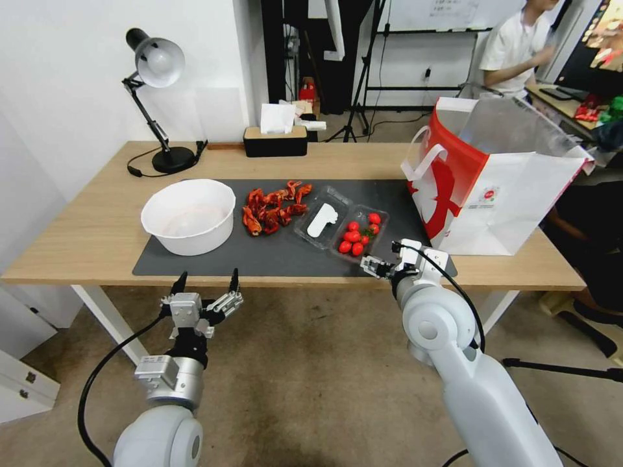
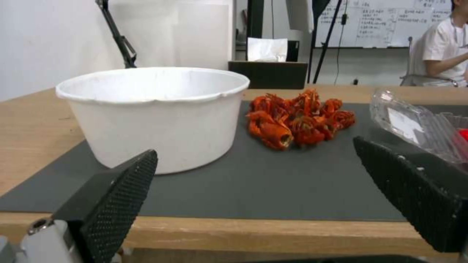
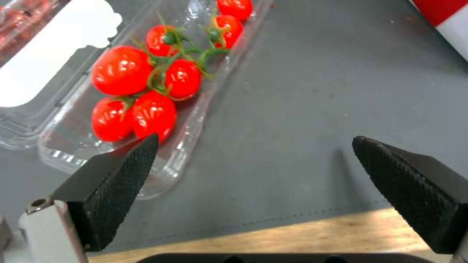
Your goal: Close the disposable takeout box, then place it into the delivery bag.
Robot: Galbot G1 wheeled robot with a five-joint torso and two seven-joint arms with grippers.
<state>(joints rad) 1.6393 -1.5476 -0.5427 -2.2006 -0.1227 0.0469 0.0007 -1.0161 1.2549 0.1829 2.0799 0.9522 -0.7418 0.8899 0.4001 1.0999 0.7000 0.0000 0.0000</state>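
Now right gripper beside takeout box

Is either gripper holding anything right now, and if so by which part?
Nothing is held. The right gripper hangs open near the open takeout box, its fingers not closed on it. The left gripper waits open off the table's front edge.

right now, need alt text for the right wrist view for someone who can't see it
The open right gripper hovers low over a dark grey mat, one finger near the corner of the disposable takeout box. The clear box lies open, red cherry tomatoes in its tray and its white-labelled lid folded flat alongside. A red-and-white corner of the delivery bag shows beyond.
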